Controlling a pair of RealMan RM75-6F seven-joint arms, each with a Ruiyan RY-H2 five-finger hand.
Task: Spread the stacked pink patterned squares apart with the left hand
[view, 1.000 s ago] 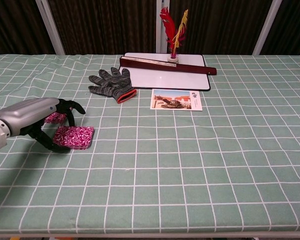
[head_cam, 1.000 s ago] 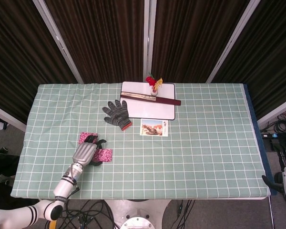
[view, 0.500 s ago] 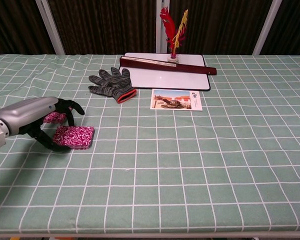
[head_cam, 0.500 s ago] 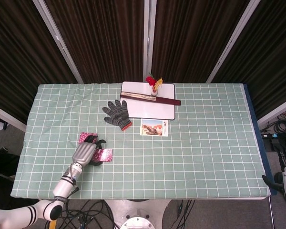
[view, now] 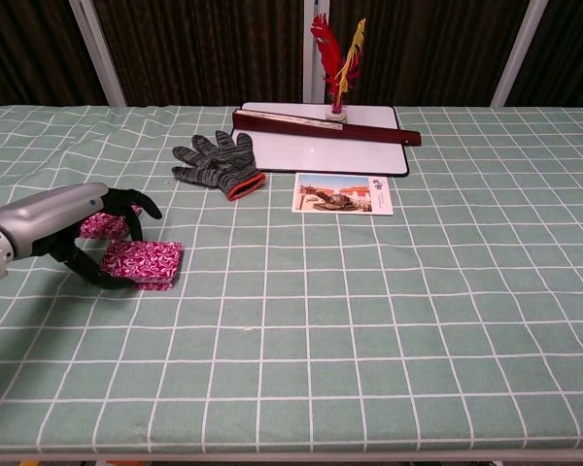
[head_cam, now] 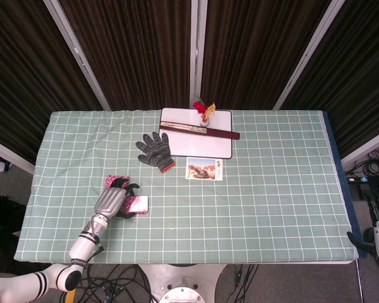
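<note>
Left hand (view: 63,219) pinching near pink patterned square (view: 142,263), its edge lifted; second square (view: 105,225) behind fingers (view: 134,206), apart.

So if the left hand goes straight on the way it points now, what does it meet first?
Probably the grey glove. The left hand points up the table toward it, over the pink squares, though depth is unclear.

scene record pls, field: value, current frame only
left hand: over the two pink squares, fingers arched, thumb at near square's left edge; grip unclear
near pink square: flat on cloth
far pink square: mostly hidden behind the hand
squares: apart, no longer stacked
right hand: only part of that arm shows, at the head view's right edge
grey glove: beside whiteboard
postcard: in front of whiteboard
</note>
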